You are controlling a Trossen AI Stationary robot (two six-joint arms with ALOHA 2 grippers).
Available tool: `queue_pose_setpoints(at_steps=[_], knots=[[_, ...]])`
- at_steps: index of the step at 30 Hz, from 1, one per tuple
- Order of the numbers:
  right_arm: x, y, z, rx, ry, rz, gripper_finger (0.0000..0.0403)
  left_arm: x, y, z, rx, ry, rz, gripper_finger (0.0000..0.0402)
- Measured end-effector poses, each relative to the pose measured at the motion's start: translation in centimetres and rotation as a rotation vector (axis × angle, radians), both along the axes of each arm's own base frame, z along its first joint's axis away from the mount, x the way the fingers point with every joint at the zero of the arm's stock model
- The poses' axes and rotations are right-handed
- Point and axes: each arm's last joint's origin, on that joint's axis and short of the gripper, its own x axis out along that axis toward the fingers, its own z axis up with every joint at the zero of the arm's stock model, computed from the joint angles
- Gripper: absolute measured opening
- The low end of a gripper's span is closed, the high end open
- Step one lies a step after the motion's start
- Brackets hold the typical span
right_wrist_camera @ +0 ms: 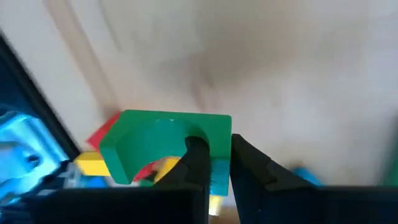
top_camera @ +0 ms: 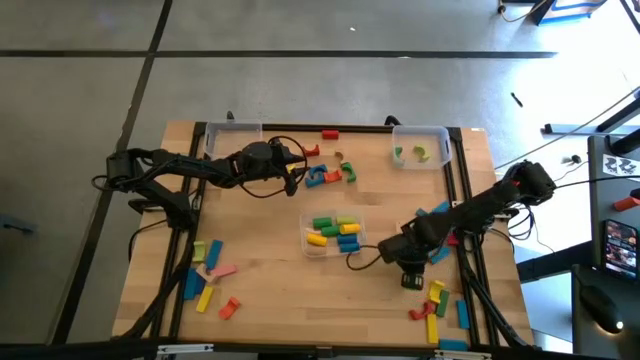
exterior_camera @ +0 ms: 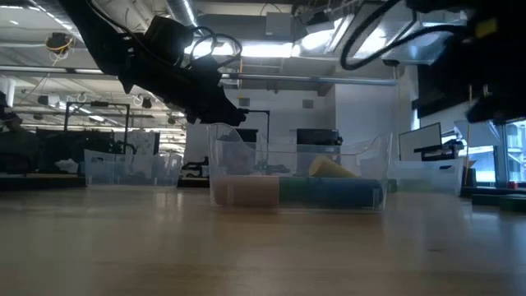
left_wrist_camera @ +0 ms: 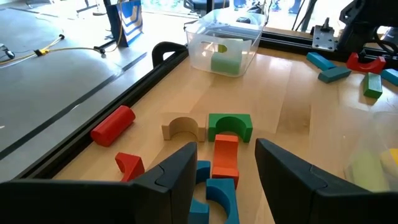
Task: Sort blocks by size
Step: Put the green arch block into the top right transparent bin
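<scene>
The left end effector (left_wrist_camera: 224, 171) stands wide and empty above a cluster of blocks on the worktop (top_camera: 270, 270): an orange block (left_wrist_camera: 225, 155) lies between its fingers, a green arch (left_wrist_camera: 229, 126) beyond. The right end effector (right_wrist_camera: 214, 158) is narrow, pinching one leg of a green arch block (right_wrist_camera: 163, 140) near the right-hand pile. Step in hand: carrying this arch. Next move, by judgement: transfer over the clear bin (top_camera: 420, 145) holding green pieces, then release.
</scene>
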Motion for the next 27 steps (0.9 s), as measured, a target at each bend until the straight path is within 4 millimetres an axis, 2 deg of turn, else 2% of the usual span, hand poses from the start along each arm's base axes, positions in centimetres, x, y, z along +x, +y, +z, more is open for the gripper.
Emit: queue_pose_setpoints(at_steps=[6, 13, 27], knots=[[1.0, -2.6, 2.4, -0.123, -0.014, 0.044, 0.0043, 0.0, 0.0, 0.0, 0.000, 0.000, 0.000, 0.0159], [2.0, -6.7, 4.6, -0.248, -0.031, 0.060, 0.0043, 0.0, 0.0, 0.0, -0.001, 0.003, 0.000, 0.0159], [1.2, -15.5, 5.3, -0.452, 0.048, -0.030, 0.0044, 0.0, 0.0, -0.1, -0.004, 0.010, 0.000, 0.0159]])
